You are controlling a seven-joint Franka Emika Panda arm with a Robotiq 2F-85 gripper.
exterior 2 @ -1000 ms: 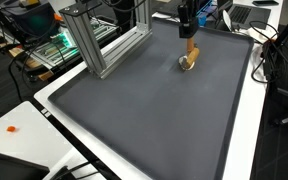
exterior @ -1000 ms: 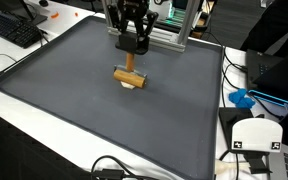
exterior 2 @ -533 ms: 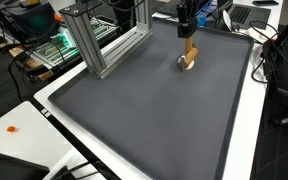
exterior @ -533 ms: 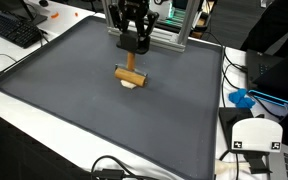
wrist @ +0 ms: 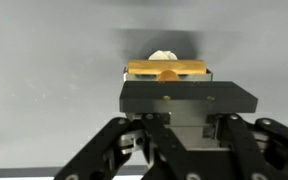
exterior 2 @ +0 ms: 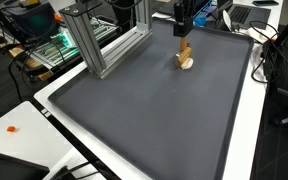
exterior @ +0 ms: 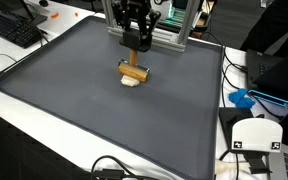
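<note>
Counter (exterior: 74, 110): grey, wide.
Frame (exterior 2: 97, 50): stands at the far edge.
Fingers (exterior: 141, 42): clench the upright stem of the tool (exterior: 132, 72), by the look.
Tool: wooden, roller on a pale lump on counter, near frame.
Grasp judged made; lift hardly begun.

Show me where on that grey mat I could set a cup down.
Nearly all the grey mat is bare, from the wooden piece to its near edge and the keyboard side. Only the far end is crowded: the claw grips that piece beside the metal frame.
</note>
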